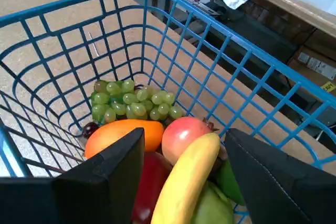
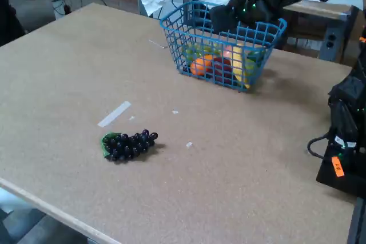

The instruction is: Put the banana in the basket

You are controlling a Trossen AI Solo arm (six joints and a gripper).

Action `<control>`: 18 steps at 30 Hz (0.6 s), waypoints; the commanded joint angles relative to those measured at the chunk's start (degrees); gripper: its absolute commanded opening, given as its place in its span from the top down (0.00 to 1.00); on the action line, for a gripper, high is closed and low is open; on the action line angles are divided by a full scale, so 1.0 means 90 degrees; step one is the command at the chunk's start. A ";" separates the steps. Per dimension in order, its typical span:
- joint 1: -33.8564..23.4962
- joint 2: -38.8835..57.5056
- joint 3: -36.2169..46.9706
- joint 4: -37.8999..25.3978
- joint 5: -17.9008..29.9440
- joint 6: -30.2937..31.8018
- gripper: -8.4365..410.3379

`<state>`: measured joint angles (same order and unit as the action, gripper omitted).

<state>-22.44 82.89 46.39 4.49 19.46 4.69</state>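
- The gripper (image 1: 184, 182) hangs over the blue basket (image 2: 194, 30), jaws spread wide and released, holding nothing.
- Dark grapes (image 2: 129, 144) lie left on the bench (image 2: 68, 72).
- The banana (image 1: 188, 182) rests inside the basket, atop other fruit.

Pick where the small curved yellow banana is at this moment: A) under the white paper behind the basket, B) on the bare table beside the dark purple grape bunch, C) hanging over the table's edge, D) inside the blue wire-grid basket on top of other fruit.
D: the wrist view shows the small curved yellow banana lying inside the blue wire-grid basket on other fruit, between the tool's spread fingers.
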 commanded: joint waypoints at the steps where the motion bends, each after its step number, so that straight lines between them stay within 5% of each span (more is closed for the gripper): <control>1: 0.0002 -0.0002 0.0005 0.0029 0.0058 0.0000 0.48; 12: 0.0002 -0.0010 0.0005 0.0066 0.0056 -0.0039 0.49; 18: 0.0010 -0.0010 0.0005 0.0056 0.0044 -0.0036 0.67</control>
<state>-22.41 82.87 46.39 4.91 19.55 4.40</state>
